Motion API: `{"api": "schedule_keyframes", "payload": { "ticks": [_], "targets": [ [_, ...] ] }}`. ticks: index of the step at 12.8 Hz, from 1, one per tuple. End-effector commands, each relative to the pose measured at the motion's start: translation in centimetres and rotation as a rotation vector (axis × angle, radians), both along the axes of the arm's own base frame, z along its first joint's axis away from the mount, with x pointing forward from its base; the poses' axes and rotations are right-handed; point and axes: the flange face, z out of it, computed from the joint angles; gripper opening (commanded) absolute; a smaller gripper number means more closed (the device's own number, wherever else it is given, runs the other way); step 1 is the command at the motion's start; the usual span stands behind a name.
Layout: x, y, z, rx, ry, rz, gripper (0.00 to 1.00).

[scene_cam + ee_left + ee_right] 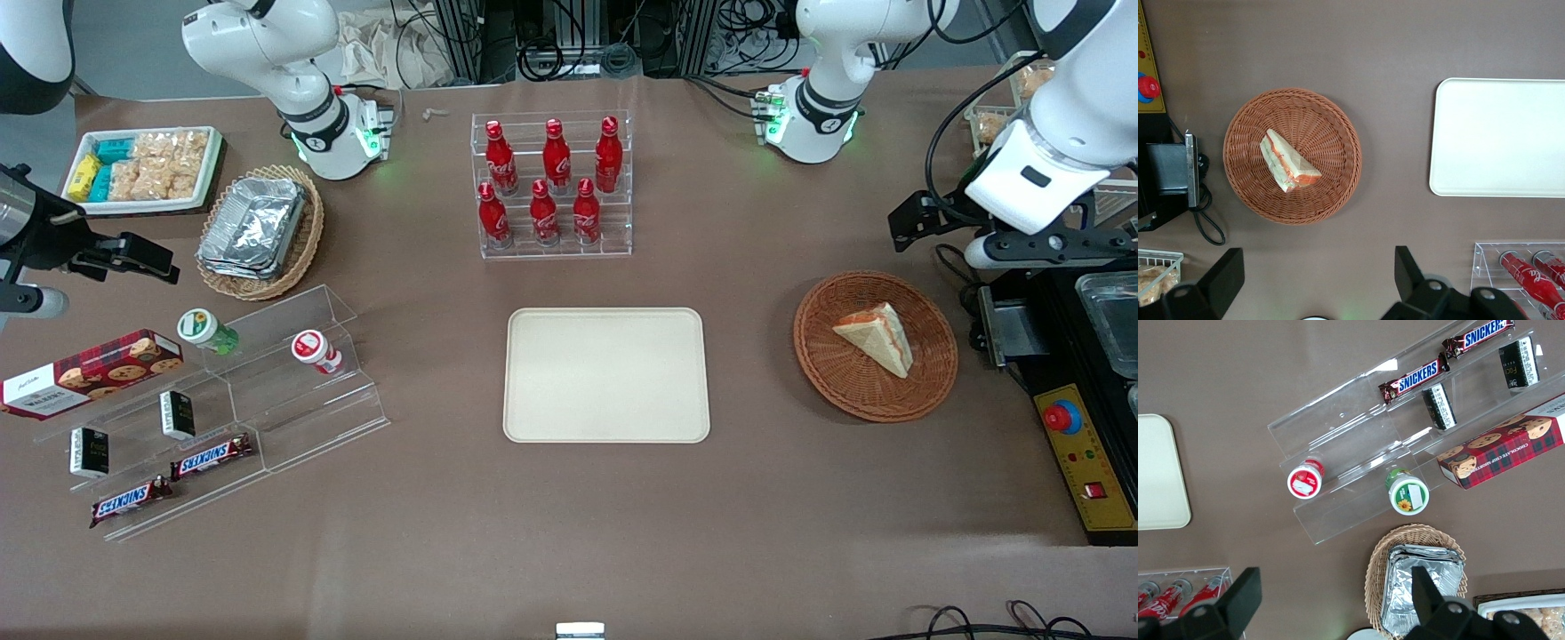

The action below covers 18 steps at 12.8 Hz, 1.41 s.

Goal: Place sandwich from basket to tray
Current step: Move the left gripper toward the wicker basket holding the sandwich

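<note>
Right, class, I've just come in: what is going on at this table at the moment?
The left arm's gripper hangs open above the table, over the brown basket, holding nothing. The sandwich lies in that basket, untouched. The cream tray sits beside the basket, toward the parked arm's end, with nothing on it. The move has not begun.

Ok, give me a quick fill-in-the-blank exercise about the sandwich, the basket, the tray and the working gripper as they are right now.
1. The sandwich lies in the ____.
2. The tray holds ____ items.
3. The gripper hangs above the table with its fingers ____, holding nothing.
4. In the clear rack farther from the front camera than the tray stand ____ red bottles.

Missing words: basket; no; open; six
</note>
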Motion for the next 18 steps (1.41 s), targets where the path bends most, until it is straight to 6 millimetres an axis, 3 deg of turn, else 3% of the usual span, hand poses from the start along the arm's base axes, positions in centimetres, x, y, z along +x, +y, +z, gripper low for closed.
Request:
{"api": "schedule_keyframes", "payload": {
  "ticks": [1, 7, 13, 16, 18],
  "targets": [
    [-0.9, 0.3, 0.5, 0.018, 0.001, 0.004, 1.0],
    [-1.2, 1.4, 0.4, 0.028, 0.045, 0.083, 1.0],
    [-3.3, 8.6, -1.0, 0.067, 0.067, 0.212, 1.0],
    [-5.1, 12.4, -3.1, 0.034, 0.051, 0.293, 1.0],
    [-6.1, 13.3, -5.4, 0.027, 0.052, 0.355, 1.0]
  ]
}}
